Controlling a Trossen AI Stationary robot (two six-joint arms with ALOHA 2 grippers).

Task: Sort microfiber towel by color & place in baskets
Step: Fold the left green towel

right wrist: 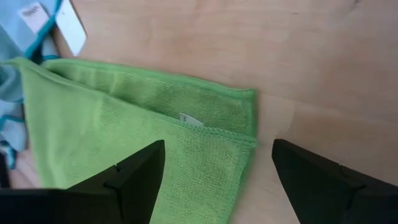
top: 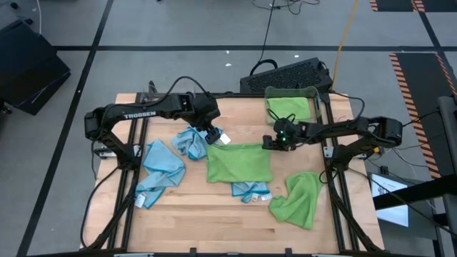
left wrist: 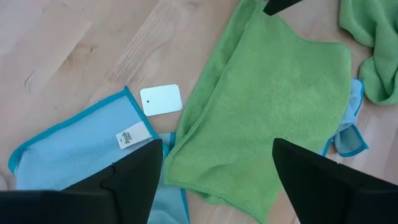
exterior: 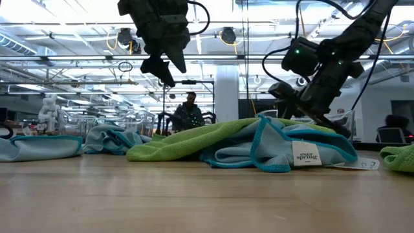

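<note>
Seen from above, a wooden counter (top: 214, 214) carries scattered microfiber towels, with two dark robot arms reaching in from either side; the step in hand looks like picking up the flat green towel (top: 239, 163) at the middle of the counter, since both grippers hang over its far edge. The left gripper (top: 212, 133) hovers above the towel's far left corner, fingers spread wide apart and holding nothing; beneath it in its wrist view lie the green cloth, a blue towel's edge and a small white card (left wrist: 161, 99). The right gripper (top: 271, 142) hovers just over the towel's far right corner, fingers also apart and empty; its wrist view shows that corner with a small sewn label between the fingers.

The next move, as a judgement, calls for one gripper to descend onto a corner, pinch the cloth, lift it clear of the blue towel partly tucked under its near edge, and carry it to the basket (top: 291, 104) at the far right of the counter, which already holds green cloth.

Counted: green towels on the counter, two, the flat one and a crumpled one (top: 298, 199) near the right front; blue towels, three, a bunched one (top: 191, 142) near the left gripper, a spread one (top: 161, 170) toward the left, and a small one (top: 250, 190) peeking from under the green. Only one basket shows clearly; a second may sit at the far left edge, but it is too faint to confirm.
</note>
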